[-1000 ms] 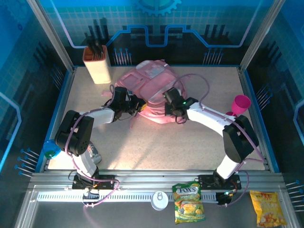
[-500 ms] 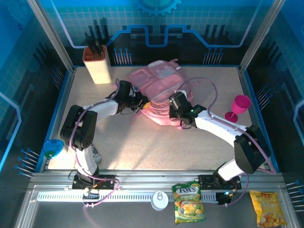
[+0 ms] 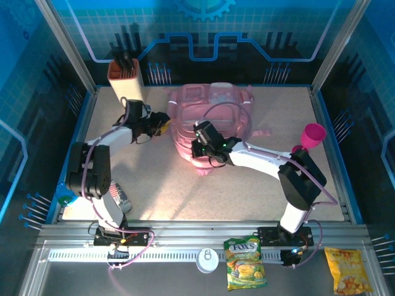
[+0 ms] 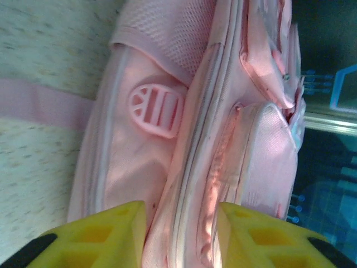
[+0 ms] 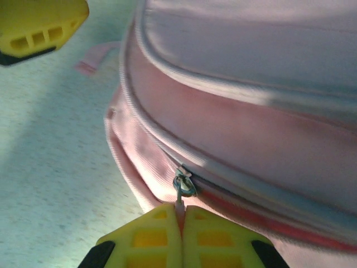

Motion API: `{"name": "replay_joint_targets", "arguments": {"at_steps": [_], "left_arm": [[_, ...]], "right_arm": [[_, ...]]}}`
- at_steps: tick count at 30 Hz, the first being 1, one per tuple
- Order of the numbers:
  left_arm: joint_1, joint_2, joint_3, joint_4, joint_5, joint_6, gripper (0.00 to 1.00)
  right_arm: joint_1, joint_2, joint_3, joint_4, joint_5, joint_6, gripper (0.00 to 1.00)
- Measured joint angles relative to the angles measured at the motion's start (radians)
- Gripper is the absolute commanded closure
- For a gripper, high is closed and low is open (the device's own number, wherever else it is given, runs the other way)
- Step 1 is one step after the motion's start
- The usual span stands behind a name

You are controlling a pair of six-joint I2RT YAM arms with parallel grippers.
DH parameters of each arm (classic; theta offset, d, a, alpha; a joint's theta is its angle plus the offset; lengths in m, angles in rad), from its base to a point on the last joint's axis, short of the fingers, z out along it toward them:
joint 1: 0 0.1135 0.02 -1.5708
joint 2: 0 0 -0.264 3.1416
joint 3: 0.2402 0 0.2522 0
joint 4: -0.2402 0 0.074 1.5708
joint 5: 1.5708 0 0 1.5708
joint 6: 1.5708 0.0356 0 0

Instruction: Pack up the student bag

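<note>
The student bag (image 3: pixel 216 111), large, soft and pink, lies at the back middle of the table. My left gripper (image 3: pixel 164 123) stands at its left side, and in the left wrist view the yellow fingers (image 4: pixel 100 234) are apart, with the bag's side seam (image 4: pixel 189 184) running between them; the gripper (image 4: pixel 181 215) is open. My right gripper (image 3: pixel 199 149) is at the bag's near left corner. In the right wrist view it (image 5: pixel 181 211) is shut on the zip pull, just below the metal slider (image 5: pixel 184 184). A finger of the left gripper (image 5: pixel 39 22) shows at the upper left there.
A beige holder (image 3: pixel 125 83) with dark utensils stands at the back left. A pink goblet (image 3: pixel 311 137) is at the right edge, a blue bowl (image 3: pixel 65 192) and a can (image 3: pixel 121 198) near the left arm's base. Snack bags (image 3: pixel 245 264) lie on the front rail.
The left gripper has opened, let go of the bag and drawn back to the left. The right gripper has pulled the zip pull leftward, and the bag has shifted and turned with it.
</note>
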Motion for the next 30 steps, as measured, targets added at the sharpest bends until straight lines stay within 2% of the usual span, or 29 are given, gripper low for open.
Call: {"name": "replay_joint_targets", "arguments": {"at_steps": [4, 10, 18, 28, 30], "left_arm": [[0.022, -0.102, -0.074, -0.019, 0.0, -0.015, 0.55], [-0.014, -0.191, -0.196, 0.04, 0.011, -0.154, 0.55], [-0.111, -0.143, -0.229, 0.162, 0.009, -0.334, 0.61], [-0.131, -0.068, -0.192, 0.17, -0.011, -0.349, 0.63], [-0.131, -0.054, -0.177, 0.167, -0.011, -0.349, 0.66]], "right_arm": [[0.002, 0.062, 0.076, 0.015, -0.061, 0.011, 1.0], [0.002, 0.1, 0.12, 0.024, -0.106, 0.016, 1.0], [0.002, 0.1, 0.12, 0.024, -0.108, 0.019, 1.0], [0.002, 0.1, 0.12, 0.022, -0.108, 0.019, 1.0], [0.002, 0.1, 0.12, 0.021, -0.106, 0.019, 1.0]]}}
